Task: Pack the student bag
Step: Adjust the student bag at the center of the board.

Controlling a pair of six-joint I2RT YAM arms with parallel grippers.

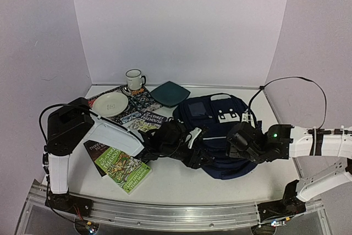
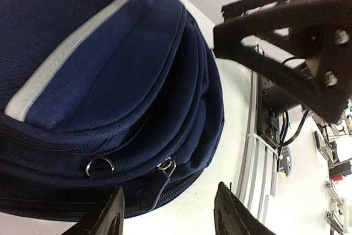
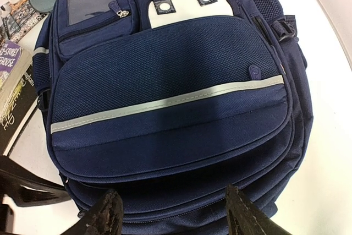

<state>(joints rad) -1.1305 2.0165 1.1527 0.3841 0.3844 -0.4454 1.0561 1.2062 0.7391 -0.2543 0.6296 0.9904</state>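
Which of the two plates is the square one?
The dark teal plate, at the back of the table beside the student bag. The white plate, further left, is round.

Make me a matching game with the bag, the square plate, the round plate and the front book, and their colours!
Things:
1. bag
2. square plate
3. round plate
4. front book

Colours:
A. green
B. white
C. navy
D. teal

Pairs: 1-C, 2-D, 3-B, 4-A
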